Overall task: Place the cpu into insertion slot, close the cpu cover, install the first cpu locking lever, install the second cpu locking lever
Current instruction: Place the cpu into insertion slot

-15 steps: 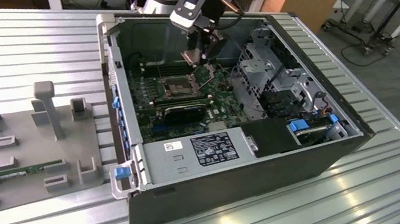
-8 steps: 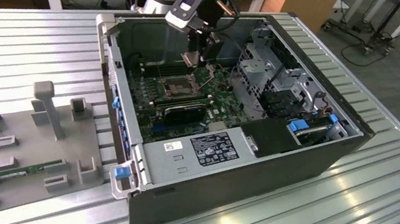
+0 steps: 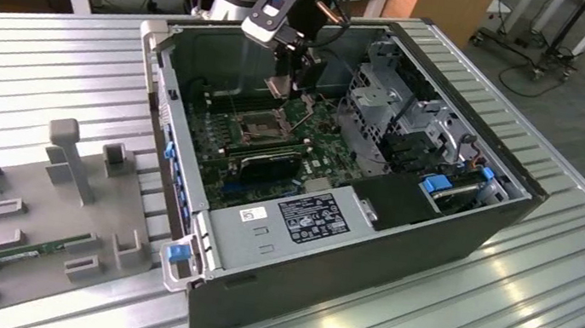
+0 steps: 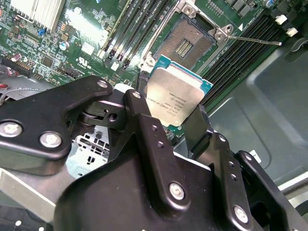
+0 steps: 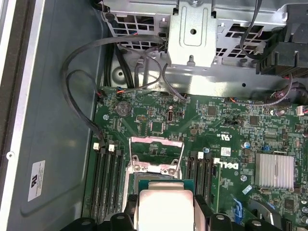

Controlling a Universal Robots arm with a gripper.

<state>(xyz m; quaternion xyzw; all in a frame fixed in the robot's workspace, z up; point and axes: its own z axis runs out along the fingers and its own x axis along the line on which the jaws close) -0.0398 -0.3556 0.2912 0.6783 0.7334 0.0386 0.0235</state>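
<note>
My gripper (image 3: 295, 81) hangs inside the open computer case, shut on the cpu (image 4: 175, 91), a flat square chip with a silvery-tan face and a green edge. One black finger (image 4: 153, 132) presses each side of the chip. The insertion slot (image 4: 186, 41) lies on the green board just beyond the chip, dark in the centre with a silvery rim. In the first wrist view the cpu (image 5: 164, 202) sits over the near part of the slot. The cpu cover (image 5: 157, 140) stands raised at the slot's far end. A thin metal locking lever (image 4: 255, 41) sticks out beside the slot.
Long black memory slots (image 5: 107, 178) flank the socket on both sides. A metal drive cage (image 3: 392, 109), loose black cables (image 5: 77, 101) and a finned heat sink (image 5: 274, 169) crowd the case. At the exterior view's left, a grey fixture (image 3: 32, 222) holds a green memory stick (image 3: 39, 251).
</note>
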